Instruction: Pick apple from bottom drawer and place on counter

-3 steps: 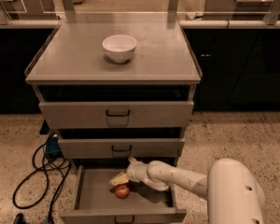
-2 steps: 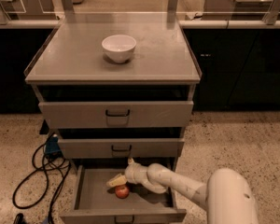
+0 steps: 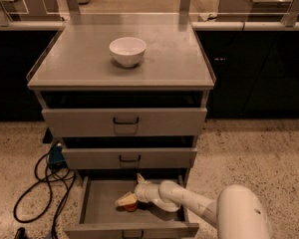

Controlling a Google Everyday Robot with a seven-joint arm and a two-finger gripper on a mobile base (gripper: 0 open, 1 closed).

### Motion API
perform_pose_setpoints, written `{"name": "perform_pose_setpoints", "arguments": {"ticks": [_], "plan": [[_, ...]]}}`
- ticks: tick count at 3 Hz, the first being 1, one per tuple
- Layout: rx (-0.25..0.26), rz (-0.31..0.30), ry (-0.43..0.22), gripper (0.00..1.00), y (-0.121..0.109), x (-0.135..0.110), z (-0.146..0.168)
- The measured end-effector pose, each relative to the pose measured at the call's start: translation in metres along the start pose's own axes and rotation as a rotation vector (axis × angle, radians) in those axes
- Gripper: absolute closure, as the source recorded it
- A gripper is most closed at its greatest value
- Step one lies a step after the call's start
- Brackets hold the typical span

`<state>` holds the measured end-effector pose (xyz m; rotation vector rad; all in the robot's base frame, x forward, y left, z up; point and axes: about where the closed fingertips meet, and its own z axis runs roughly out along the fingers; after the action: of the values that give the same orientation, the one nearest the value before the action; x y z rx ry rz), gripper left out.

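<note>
Since the apple [image 3: 131, 207] is small, round and firm, we judge it light and rigid but smooth-skinned, likely to roll or slip if pinched off-centre. The best hold is across its widest middle, from above. It lies on the floor of the open bottom drawer [image 3: 92, 205], about mid-width and nearer the front than the back. We see the hand [image 3: 127, 201] down inside that drawer, right over the apple and touching or nearly touching it. The hand is wide open and not yet holding. We see the arm [image 3: 189, 203] reach in from the right.

Room: the middle drawer [image 3: 129, 159] front hangs over the back of the tray, so we think the lift needs to come forward first, then up, or the wrist clips that edge. Up on the worktop [image 3: 174, 59] there is a thin raised rim to clear. A white bowl [image 3: 127, 50] sits about mid-width, a little nearer the front, with bare surface to its right and front for the drop. We note cables [image 3: 37, 180] on the floor at left, well apart from the arm.
</note>
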<state>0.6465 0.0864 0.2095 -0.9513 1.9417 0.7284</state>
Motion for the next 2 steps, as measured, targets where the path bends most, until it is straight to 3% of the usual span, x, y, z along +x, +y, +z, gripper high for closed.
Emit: {"name": "perform_pose_setpoints", "arguments": {"ticks": [2], "plan": [[0.015,0.02,0.018,0.0,0.001,0.013,0.001]]}}
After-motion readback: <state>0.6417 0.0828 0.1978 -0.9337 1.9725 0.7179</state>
